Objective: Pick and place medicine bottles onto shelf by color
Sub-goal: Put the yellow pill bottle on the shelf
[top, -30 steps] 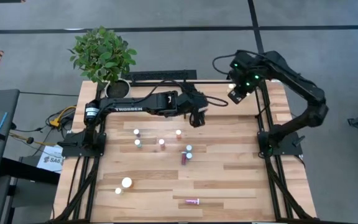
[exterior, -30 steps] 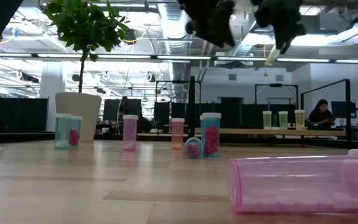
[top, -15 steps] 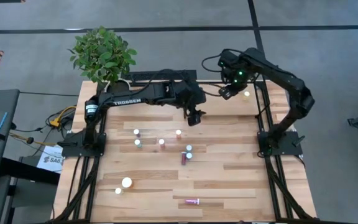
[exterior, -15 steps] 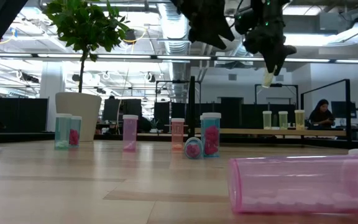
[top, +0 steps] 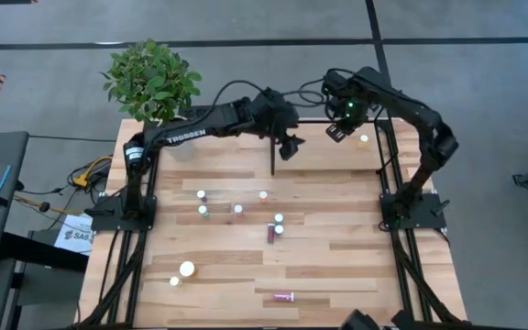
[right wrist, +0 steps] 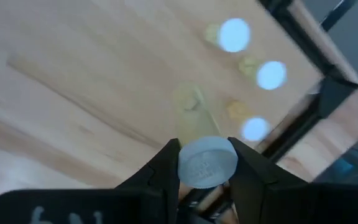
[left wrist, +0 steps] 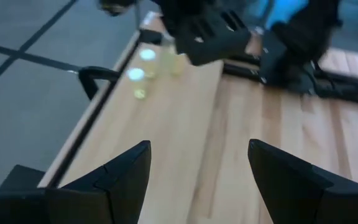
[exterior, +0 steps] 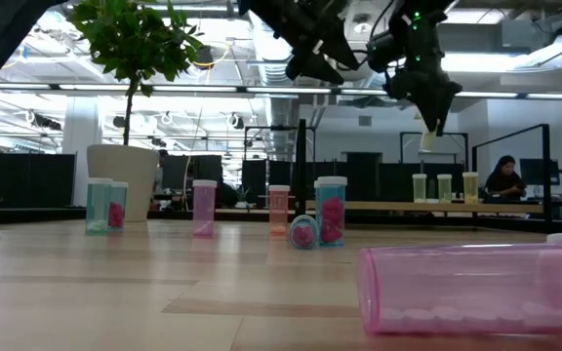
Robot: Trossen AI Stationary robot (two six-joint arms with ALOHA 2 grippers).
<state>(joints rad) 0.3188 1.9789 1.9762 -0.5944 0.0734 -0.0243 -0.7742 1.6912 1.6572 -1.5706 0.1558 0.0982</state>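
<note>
My right gripper (top: 337, 131) hangs over the shelf (top: 324, 160) at the table's far right, shut on a yellow medicine bottle (exterior: 429, 139) with a white cap. Three more yellow bottles (exterior: 443, 187) stand in a row on the shelf (exterior: 388, 206); their white caps (right wrist: 271, 74) show beyond the held one. My left gripper (top: 287, 147) hovers open over the shelf's left end, fingers (left wrist: 129, 180) wide apart with nothing between them. Several pink, maroon and orange bottles (top: 238, 209) stand or lie on the tabletop, each on its base or side. My right gripper pinches the yellow bottle by the sides of its white cap (right wrist: 207, 163) between its two fingers (right wrist: 166, 171). The fingers come from above, pointing down. The bottle hangs upright below them, its yellow body (right wrist: 194, 121) clear of the shelf.
A potted plant (top: 152, 82) stands at the far left corner. A pink bottle (exterior: 476, 288) lies on its side at the near edge. A black post (top: 272, 158) marks the shelf's left end. Bare planks stretch along the table's right side, nearer than the shelf.
My right gripper has come down and a little toward the table's left with the yellow bottle, which now hangs lower and nearly upright above the shelf. My left gripper, still open, has swung toward the far edge and rolled.
</note>
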